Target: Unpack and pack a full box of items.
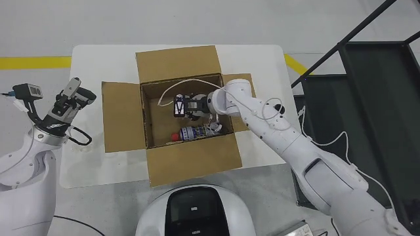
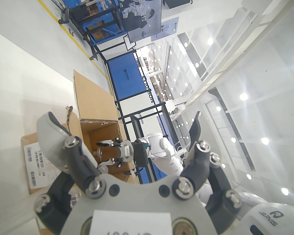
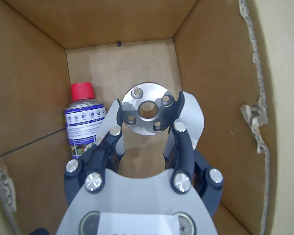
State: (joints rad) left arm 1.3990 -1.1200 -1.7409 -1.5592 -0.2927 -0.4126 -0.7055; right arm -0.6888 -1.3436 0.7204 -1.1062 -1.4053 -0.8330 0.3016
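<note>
Inside the open cardboard box [image 1: 177, 62], which is being carried by the white table [image 1: 98, 59], a round metal flange [image 3: 147, 96] is being clenched at its rim between the two fingers of the right gripper [image 3: 149, 105]. A red-capped spray can [image 3: 84, 121] is being left lying on the box floor, just beside the flange and close to a side wall. The left gripper [image 2: 122, 124] is being held at the table's left edge, well apart from the box, released, with its fingers spread wide.
</note>
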